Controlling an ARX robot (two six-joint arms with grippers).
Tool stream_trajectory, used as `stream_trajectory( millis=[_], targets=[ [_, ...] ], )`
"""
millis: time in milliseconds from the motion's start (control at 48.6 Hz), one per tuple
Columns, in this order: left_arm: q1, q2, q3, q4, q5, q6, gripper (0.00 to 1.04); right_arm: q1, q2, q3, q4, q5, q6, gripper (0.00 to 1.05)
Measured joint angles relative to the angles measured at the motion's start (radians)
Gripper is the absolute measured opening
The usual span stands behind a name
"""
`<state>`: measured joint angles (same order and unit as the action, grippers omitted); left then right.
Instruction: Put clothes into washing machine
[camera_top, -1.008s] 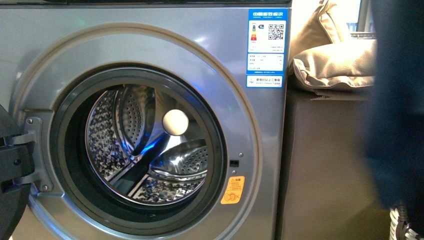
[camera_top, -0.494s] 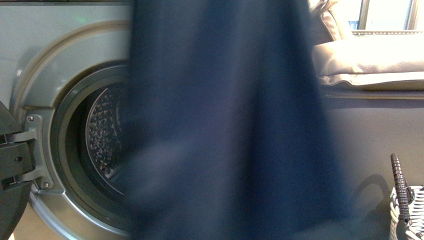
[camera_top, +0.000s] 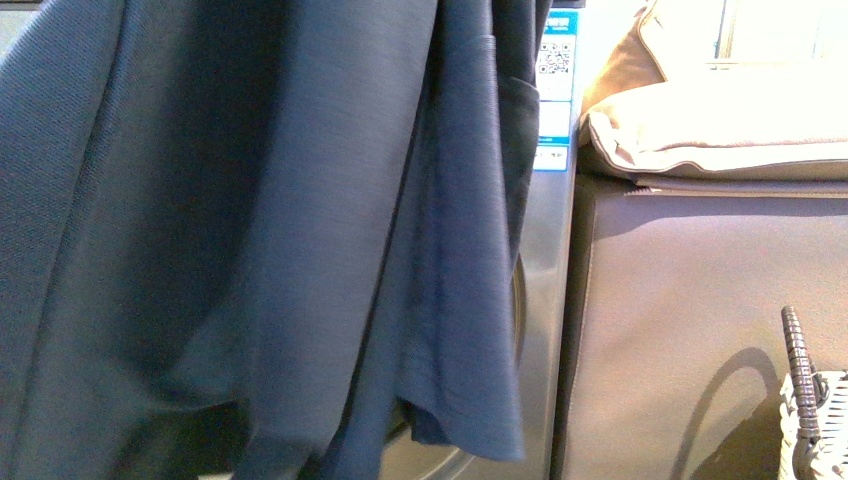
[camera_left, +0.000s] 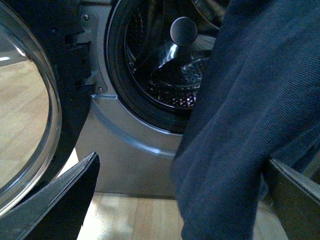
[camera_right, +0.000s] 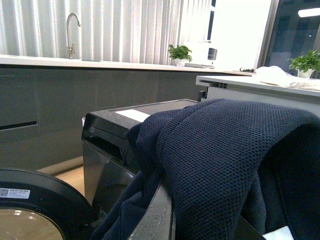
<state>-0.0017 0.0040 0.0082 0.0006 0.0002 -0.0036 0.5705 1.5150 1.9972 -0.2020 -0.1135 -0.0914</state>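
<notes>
The clothes (camera_top: 270, 230), a dark navy-blue garment, hang close in front of the front camera and hide the porthole there. Only the right edge of the grey washing machine (camera_top: 545, 300) shows. In the left wrist view the washing machine's open porthole (camera_left: 165, 65) and steel drum show, with the clothes (camera_left: 235, 125) hanging before its right side. My left gripper (camera_left: 180, 210) is open, and the cloth's lower end hangs between its fingers, close to one. My right gripper (camera_right: 190, 220) is shut on the clothes (camera_right: 220, 150), which drape over it and hide its tips.
The machine's round glass door (camera_left: 30, 100) stands open beside the porthole. Beige cushions (camera_top: 700, 130) lie on a brown unit right of the machine. A white wicker basket (camera_top: 815, 410) with a dark handle stands at the lower right. There is wooden floor below the machine.
The clothes have swung from the right edge of the front view leftward across it. They now cover the porthole, which showed in full earlier.
</notes>
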Motion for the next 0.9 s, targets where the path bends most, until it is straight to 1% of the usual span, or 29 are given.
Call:
stream_trajectory(
  millis=[740,781,802,843,905],
  targets=[
    [0.0,0.0,0.0,0.0,0.0,0.0,0.98,0.0,0.0,0.0,0.0,0.003,-0.003,0.05],
    [0.017,0.006,0.001,-0.007,0.043,-0.029,0.98,0.0,0.0,0.0,0.0,0.003,-0.003,0.05],
    [0.041,0.019,0.002,-0.007,0.111,-0.09,0.98,0.0,0.0,0.0,0.0,0.003,-0.003,0.05],
    [0.08,0.053,0.002,0.015,0.202,-0.174,0.98,0.0,0.0,0.0,0.0,0.003,-0.003,0.05],
    [0.122,0.106,0.006,0.065,0.24,-0.253,0.98,0.0,0.0,0.0,0.0,0.002,-0.003,0.05]
  ],
)
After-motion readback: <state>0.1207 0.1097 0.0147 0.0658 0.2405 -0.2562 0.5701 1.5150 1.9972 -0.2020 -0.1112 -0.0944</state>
